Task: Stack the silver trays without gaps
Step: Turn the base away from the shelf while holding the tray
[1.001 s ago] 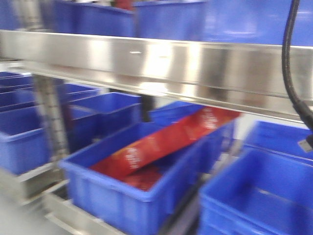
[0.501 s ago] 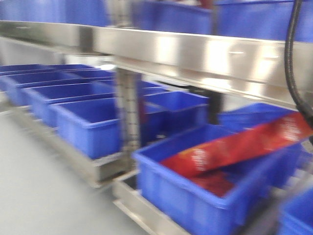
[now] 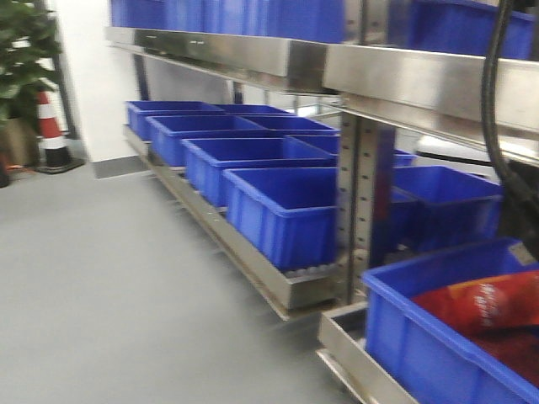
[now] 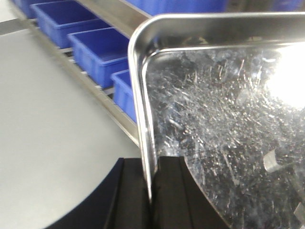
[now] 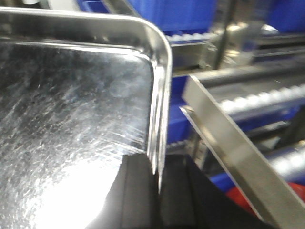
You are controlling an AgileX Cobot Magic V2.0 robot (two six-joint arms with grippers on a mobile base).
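The left pincer (image 4: 150, 191) is clamped on one rim of the silver trays (image 4: 224, 119), and the right pincer (image 5: 158, 183) bites the opposite rim, where several thin edges sit nested. The blue bin of red packets (image 3: 421, 337) has slid from centre to the front view's lower right, so the robot has swung left. Both arms carry the trays level, aisle-side of that bin, and this looks like transport, with no set-down spot visible.

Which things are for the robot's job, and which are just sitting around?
For the job: silver tray, left gripper, right gripper.
Just sitting around: blue bins, red packet, traffic cone, potted plant, steel shelf.
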